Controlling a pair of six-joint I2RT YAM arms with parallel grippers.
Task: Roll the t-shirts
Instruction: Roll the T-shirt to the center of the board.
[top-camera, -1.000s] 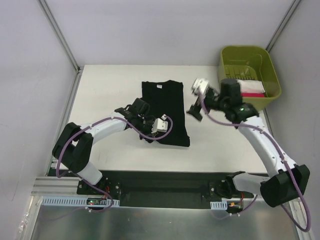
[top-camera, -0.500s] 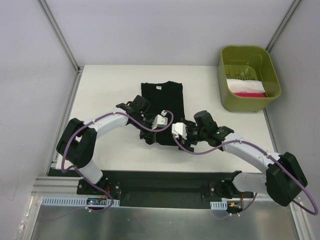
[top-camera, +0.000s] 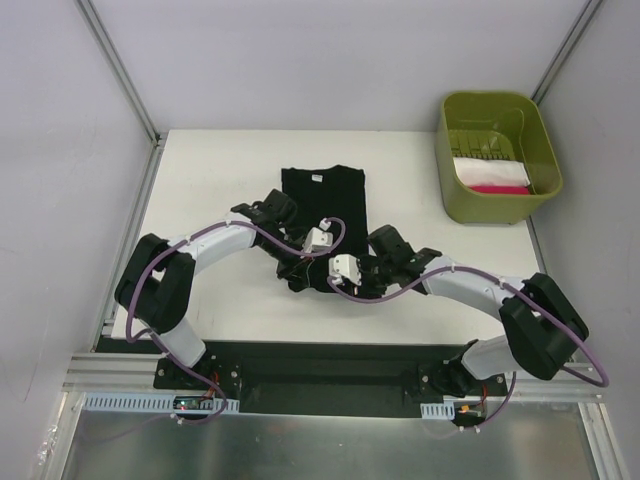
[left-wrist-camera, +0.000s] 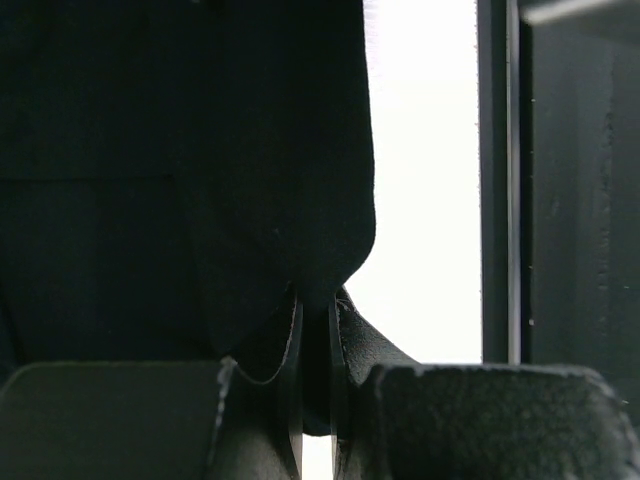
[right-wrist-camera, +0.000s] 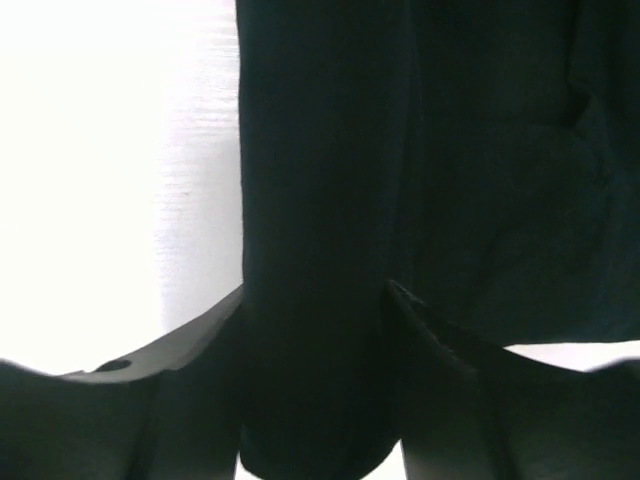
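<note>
Tip: left fingers (left-wrist-camera: 365, 345) pinch the t-shirt (top-camera: 325, 195) at its near hem; right fingers (right-wrist-camera: 195, 335) straddle it, can't tell if clamped yet. I'd level both grips before rolling.

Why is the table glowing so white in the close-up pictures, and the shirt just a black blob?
Left wrist view: the table is washed out to pure white, and the black t-shirt shows almost no detail. Right wrist view: same glare on the table, dark cloth, soft edges. Top external view: even light, both look normal.
</note>
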